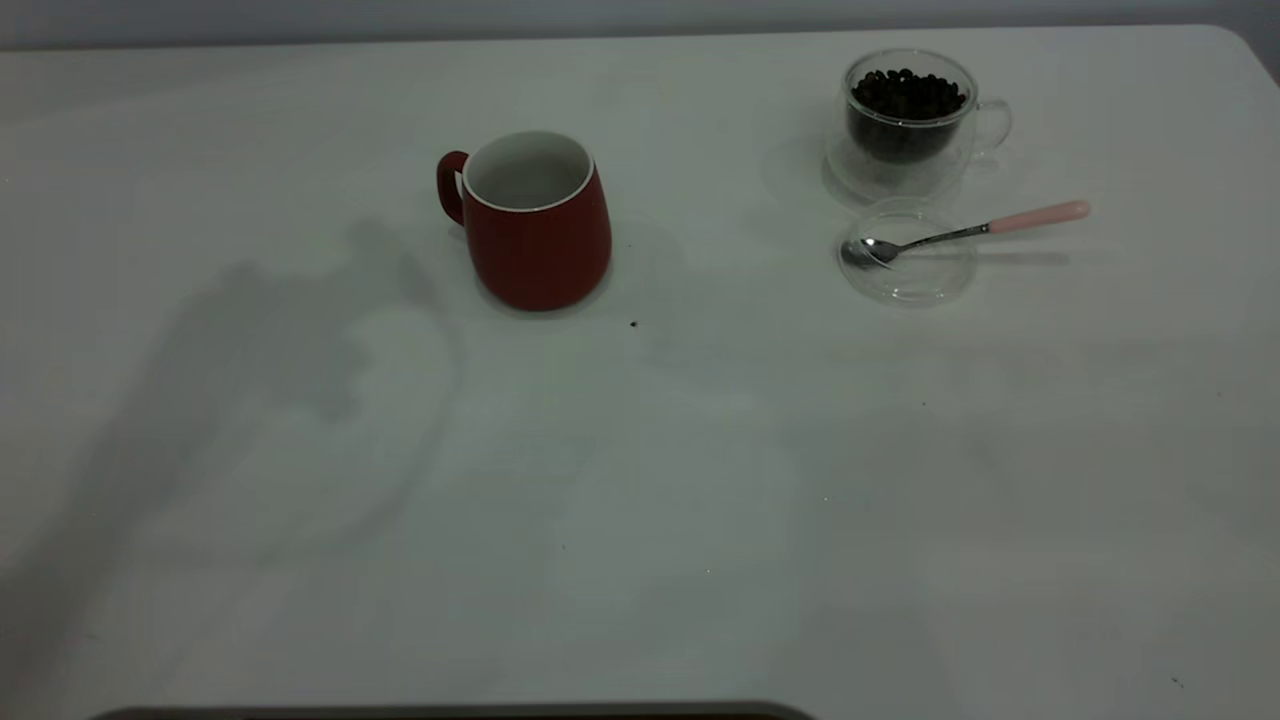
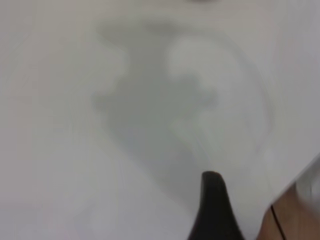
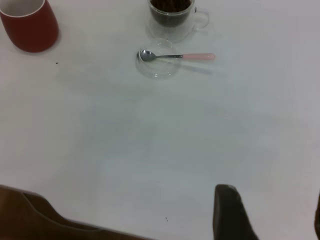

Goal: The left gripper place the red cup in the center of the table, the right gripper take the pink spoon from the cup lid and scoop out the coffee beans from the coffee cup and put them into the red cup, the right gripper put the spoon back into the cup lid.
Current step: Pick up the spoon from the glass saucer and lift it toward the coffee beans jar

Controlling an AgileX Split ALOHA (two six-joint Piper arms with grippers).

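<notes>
White tabletop (image 1: 640, 520), both arms back off it. Red cup (image 1: 537, 225) upright left of middle, handle pointing away from the glassware; it looks empty. Glass coffee cup (image 1: 905, 125) at the far right, well filled with beans. Just beside it the clear cup lid (image 1: 908, 268) cradles the pink spoon (image 1: 975, 230), bowl in the lid, handle overhanging. Risk: grabbing that raised handle could skid the light lid, or flick beans. One stray speck (image 1: 633, 324) near the red cup, possibly a bean. Jaws of either gripper: open on the left, part open on the right.
</notes>
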